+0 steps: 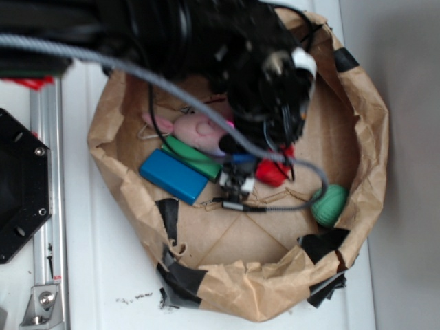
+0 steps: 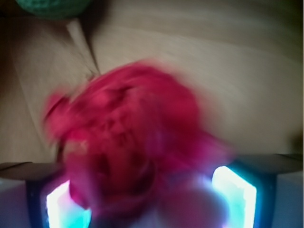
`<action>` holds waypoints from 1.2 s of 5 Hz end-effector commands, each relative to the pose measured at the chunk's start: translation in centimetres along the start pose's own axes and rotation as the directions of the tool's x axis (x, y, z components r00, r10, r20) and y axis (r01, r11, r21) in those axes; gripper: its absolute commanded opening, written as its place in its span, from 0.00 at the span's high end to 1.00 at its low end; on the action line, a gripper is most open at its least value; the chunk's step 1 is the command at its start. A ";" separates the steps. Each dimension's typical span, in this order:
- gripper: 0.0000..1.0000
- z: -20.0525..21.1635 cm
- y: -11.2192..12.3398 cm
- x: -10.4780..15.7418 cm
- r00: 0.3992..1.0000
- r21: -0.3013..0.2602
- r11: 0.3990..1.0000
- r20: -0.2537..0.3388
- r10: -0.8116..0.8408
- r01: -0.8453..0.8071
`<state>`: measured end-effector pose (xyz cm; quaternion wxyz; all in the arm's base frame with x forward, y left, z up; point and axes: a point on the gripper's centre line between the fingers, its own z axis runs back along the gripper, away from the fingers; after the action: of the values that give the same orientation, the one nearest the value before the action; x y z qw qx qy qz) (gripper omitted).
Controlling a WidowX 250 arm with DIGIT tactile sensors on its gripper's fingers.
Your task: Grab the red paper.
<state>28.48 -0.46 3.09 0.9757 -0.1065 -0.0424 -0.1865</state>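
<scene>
The red paper [image 1: 273, 172] is a crumpled bright red wad on the floor of the brown paper bowl [image 1: 261, 302], right of centre. My gripper [image 1: 278, 155] hangs directly over it, and the dark arm hides its top. In the wrist view the red paper [image 2: 128, 137] is blurred and fills the space between my two lit fingers [image 2: 235, 194]. The jaws stand wide apart on either side of the wad, with the left finger close against it and a small gap at the right. The gripper [image 2: 149, 199] is open.
A green ball [image 1: 330, 204] lies against the bowl's right wall and also shows at the wrist view's top left [image 2: 52, 7]. A pink plush toy [image 1: 199, 129], a green block [image 1: 192, 157] and a blue block [image 1: 173, 176] lie left of the paper.
</scene>
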 end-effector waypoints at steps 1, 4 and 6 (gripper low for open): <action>0.00 0.7 -5.8 2.9 0.985 0.034 0.987 0.065 -0.159 0.157; 1.00 -0.9 -3.7 4.5 0.989 0.134 0.982 0.044 -0.141 0.134; 1.00 4.1 -3.5 3.9 0.994 0.134 0.990 0.095 -0.049 0.036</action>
<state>29.66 -3.41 5.87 0.9750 -0.0592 -0.0640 -0.2045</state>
